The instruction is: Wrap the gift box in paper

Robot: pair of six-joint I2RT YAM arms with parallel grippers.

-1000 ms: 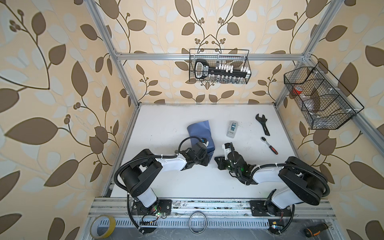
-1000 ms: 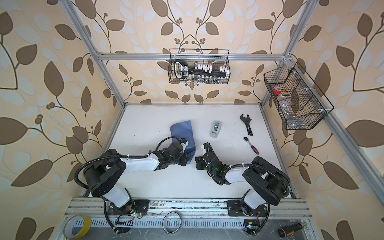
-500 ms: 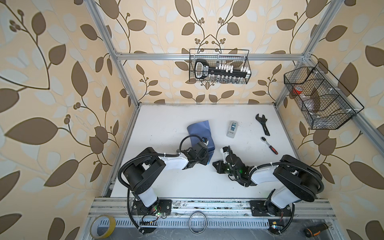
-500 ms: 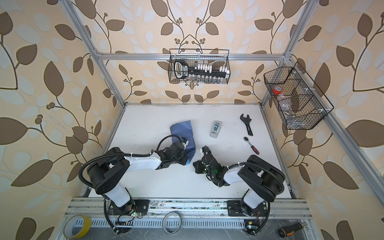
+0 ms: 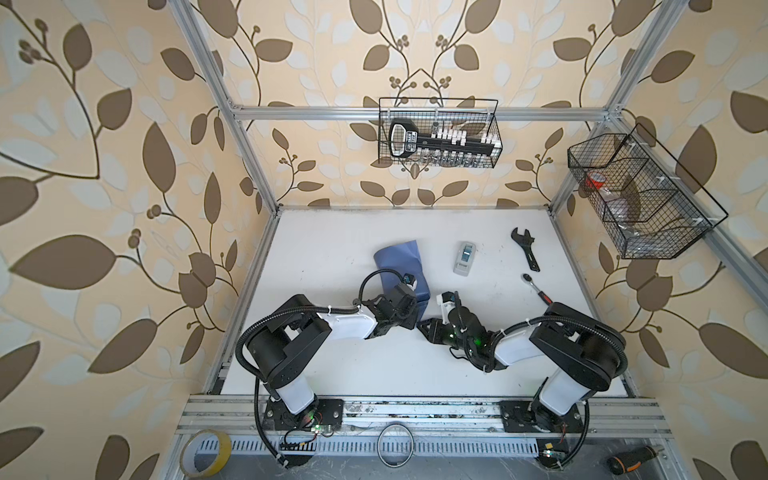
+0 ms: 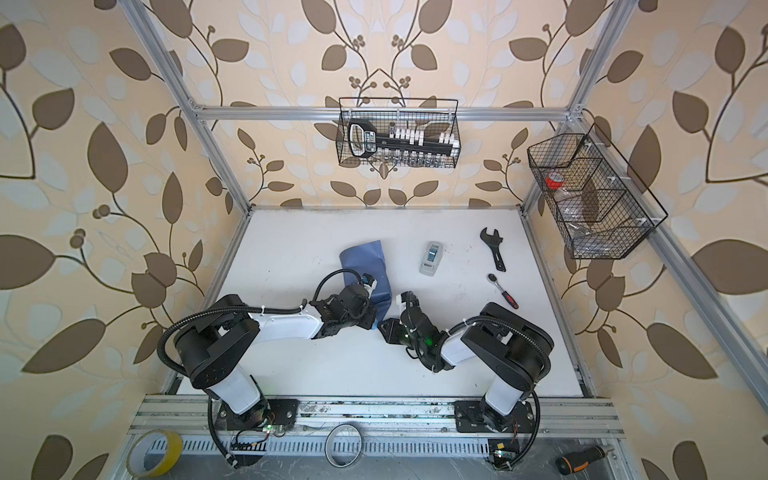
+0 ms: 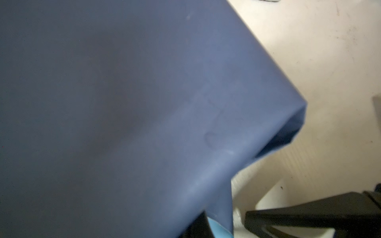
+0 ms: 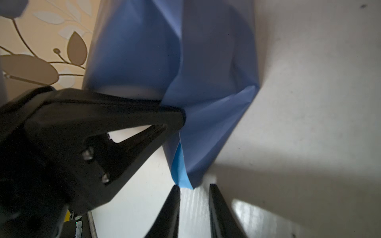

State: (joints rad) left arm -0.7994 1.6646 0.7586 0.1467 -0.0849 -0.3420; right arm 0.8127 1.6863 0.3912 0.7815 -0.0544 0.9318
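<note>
Right wrist — matte blue paper (image 8: 206, 92), sharply creased, pinched by left fingers (image 8: 144, 115).

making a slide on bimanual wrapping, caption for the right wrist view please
Left pincer pinches the blue paper at a fold; right pincer open just short of its corner.

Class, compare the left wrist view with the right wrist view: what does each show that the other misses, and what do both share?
Left wrist only: the paper's open end, a dark hollow. Right wrist only: the left gripper shut on the paper's edge, the right gripper's fingers apart near its corner, and wallpaper. Both: the paper, a light-blue sliver of its other face, the table.
</note>
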